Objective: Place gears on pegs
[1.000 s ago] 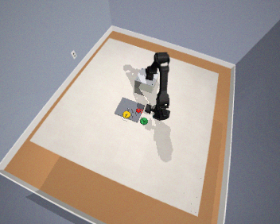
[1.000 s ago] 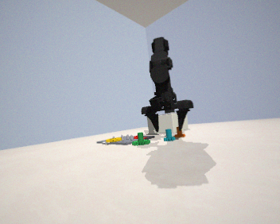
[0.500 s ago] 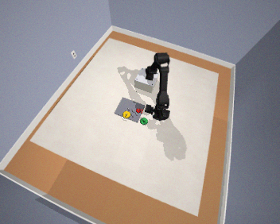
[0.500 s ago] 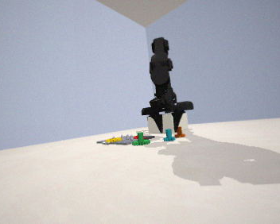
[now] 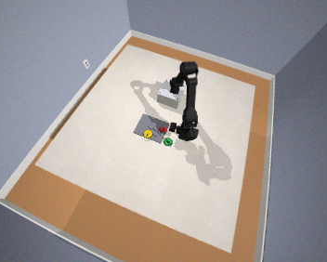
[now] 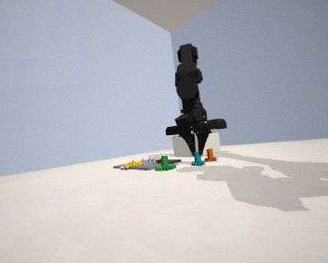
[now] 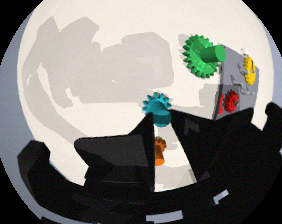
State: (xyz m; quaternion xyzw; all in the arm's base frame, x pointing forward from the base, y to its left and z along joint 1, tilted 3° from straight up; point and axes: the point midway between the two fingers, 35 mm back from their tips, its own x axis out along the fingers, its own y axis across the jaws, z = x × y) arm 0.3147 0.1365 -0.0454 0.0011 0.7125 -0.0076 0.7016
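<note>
My gripper [image 6: 198,153] [image 7: 160,113] is shut on the handle of the teal gear [image 6: 198,160] [image 7: 156,103], which is upright at table level. An orange gear [image 6: 211,157] [image 7: 160,145] stands close by. A larger green gear [image 5: 168,142] [image 6: 165,165] [image 7: 198,56] stands beside the grey board [image 5: 144,122] [image 7: 232,62]. The red gear [image 5: 163,129] [image 7: 232,101] and the yellow gear [image 5: 148,134] [image 6: 133,164] [image 7: 249,70] are on the board. The pegs are too small to make out clearly. In the top view the arm hides the teal and orange gears.
A pale box [image 5: 169,98] [image 6: 214,142] stands behind the board, at the arm's base. The green gear is above and to the right of the teal gear, at the board's upper-left edge, in the wrist view. Arm shadows lie across the table.
</note>
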